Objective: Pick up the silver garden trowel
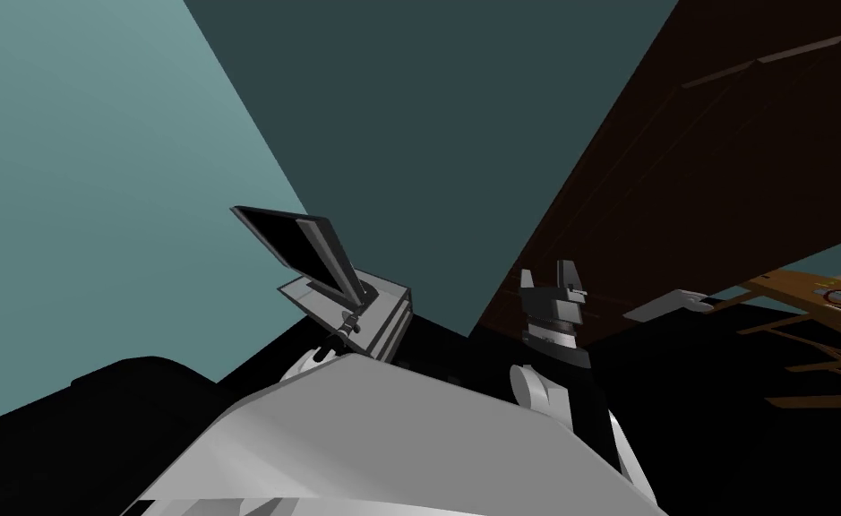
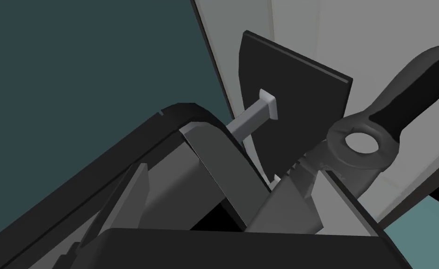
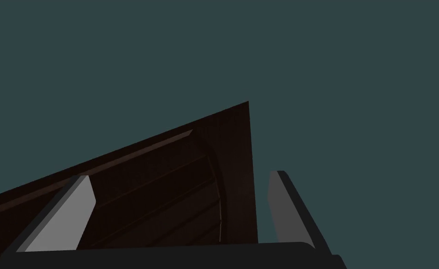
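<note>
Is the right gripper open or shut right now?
Open: the right gripper has its two fingers standing wide apart, with nothing held between them.

**Matt greys, dark wood, flat paint**

The trowel point(image 2: 407, 88) has a smooth, matt black grip. Its ringed end is a dull mid-grey that looks like unpolished metal. Beside it, a flat plate point(image 2: 302, 102) is plain matt black, and its stem is a paler, smooth grey. The right gripper point(image 3: 180, 178) has smooth, matt, light grey fingers point(image 3: 66, 217) on a dark matt body. The door point(image 1: 732, 152) is very dark brown wood with faint grooves and little gloss. A frame point(image 1: 803, 300) is warmer brown wood. The walls point(image 1: 96, 224) are flat, matt teal.
</note>
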You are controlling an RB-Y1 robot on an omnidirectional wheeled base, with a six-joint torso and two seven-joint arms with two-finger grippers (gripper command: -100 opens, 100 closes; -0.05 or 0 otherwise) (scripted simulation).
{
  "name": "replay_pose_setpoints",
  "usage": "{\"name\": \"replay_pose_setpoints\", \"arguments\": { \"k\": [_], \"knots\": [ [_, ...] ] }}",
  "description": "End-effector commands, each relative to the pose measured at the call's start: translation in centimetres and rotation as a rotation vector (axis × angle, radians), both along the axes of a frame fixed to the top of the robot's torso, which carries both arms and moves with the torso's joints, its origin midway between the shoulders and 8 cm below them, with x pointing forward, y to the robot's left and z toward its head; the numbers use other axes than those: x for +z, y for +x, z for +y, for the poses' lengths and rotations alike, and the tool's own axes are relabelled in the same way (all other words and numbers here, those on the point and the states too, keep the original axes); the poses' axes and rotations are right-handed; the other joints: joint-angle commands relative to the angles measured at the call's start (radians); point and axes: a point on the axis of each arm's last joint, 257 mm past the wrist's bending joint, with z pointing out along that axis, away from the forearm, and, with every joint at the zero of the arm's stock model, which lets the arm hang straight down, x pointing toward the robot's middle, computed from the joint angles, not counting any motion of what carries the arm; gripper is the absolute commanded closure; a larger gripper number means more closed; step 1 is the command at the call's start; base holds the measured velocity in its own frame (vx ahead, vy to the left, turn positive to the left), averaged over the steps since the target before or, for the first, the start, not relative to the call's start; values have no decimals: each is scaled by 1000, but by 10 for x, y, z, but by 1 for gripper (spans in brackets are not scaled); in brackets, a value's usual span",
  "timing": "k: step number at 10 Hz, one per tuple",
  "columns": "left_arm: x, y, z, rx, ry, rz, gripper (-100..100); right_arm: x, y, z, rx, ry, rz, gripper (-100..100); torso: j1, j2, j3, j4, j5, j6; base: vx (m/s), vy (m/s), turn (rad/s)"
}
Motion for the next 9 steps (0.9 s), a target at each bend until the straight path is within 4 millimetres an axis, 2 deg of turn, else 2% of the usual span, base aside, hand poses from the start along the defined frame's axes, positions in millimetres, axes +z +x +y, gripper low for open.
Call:
{"name": "replay_pose_setpoints", "arguments": {
  "k": [1,2,3,4,5,6,7,8,9],
  "knots": [
    [-14,-14,20,23,16,60,-100,0,0,0,0,0,0,0,0,0,0,0,0,0,60,-52,-158],
    [-24,-24,24,35,14,85,-100,0,0,0,0,0,0,0,-1,-1,-1,0,0,0,47,-47,-76],
    [-36,-40,40,59,28,141,-100,0,0,0,0,0,0,0,-1,-1,-1,0,0,0,49,-64,-128],
    [-39,-43,41,63,28,149,-100,0,0,0,0,0,0,0,-2,-1,-1,0,0,0,46,-50,-58],
    [-44,-53,56,81,43,188,-100,0,0,0,0,0,0,0,-1,-1,0,0,0,0,52,-58,-152],
    [-50,-61,59,89,41,205,-100,0,0,0,0,0,0,0,-1,-1,-1,0,0,0,44,-39,-56],
    [-55,-72,73,109,56,246,-100,0,0,0,0,0,0,0,0,-1,0,0,0,0,51,-46,-110],
    [-63,-83,77,121,54,270,-100,0,0,0,0,0,0,0,-1,-1,-1,0,0,0,45,-35,-62],
    [-71,-103,93,149,67,325,-100,0,0,0,0,0,0,0,0,0,0,0,0,0,53,-44,-116]
  ]
}}
